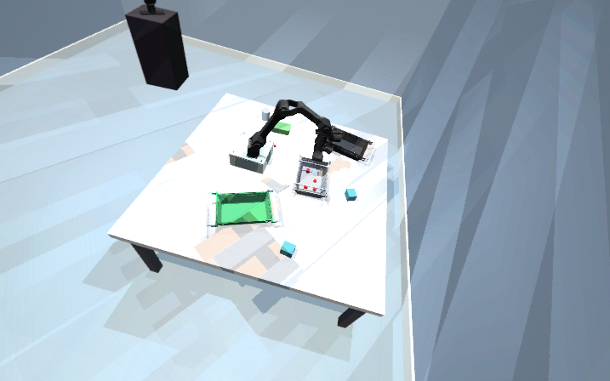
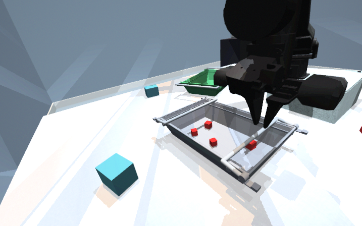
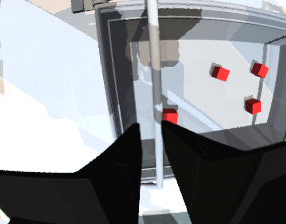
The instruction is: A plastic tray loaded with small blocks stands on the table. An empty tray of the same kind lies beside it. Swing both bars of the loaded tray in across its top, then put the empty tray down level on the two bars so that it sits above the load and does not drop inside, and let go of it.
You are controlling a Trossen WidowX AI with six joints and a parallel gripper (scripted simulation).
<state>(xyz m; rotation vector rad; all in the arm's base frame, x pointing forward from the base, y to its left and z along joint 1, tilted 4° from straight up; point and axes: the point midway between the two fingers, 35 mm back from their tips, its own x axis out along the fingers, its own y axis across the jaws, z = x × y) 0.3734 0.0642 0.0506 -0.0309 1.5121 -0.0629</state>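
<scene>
Well, I'm working clockwise positions off the loaded tray [image 1: 310, 193] [image 2: 196, 144] [image 3: 108, 75] in the top view, sweeping left to right. At its eight o'clock I have the green tray [image 1: 217, 210] [image 2: 204, 91], with nothing in it, standing on the table [image 1: 155, 218]. Toward eleven I see a green block [image 1: 282, 128], and toward seven a cyan cube [image 1: 287, 249] [image 2: 151, 91]. In the centre, the loaded tray stands upright with four red blocks [image 1: 314, 180] [image 2: 213, 142] [image 3: 220, 73] inside and both bars [image 1: 321, 189] [image 2: 240, 149] [image 3: 155, 75] lying in across its top. My gripper [image 1: 316, 156] [image 2: 261, 125] [image 3: 150, 128] is at the tray's twelve, pointing down, fingers slightly parted and holding nothing; the tips are right by the nearer bar, though from here I can't tell whether they touch it. Between one and two o'clock sits the black tray [image 1: 353, 145], partly behind my arm, so its contents are hard to judge. Another cyan cube [image 1: 350, 194] [image 2: 117, 174] rests at four.
</scene>
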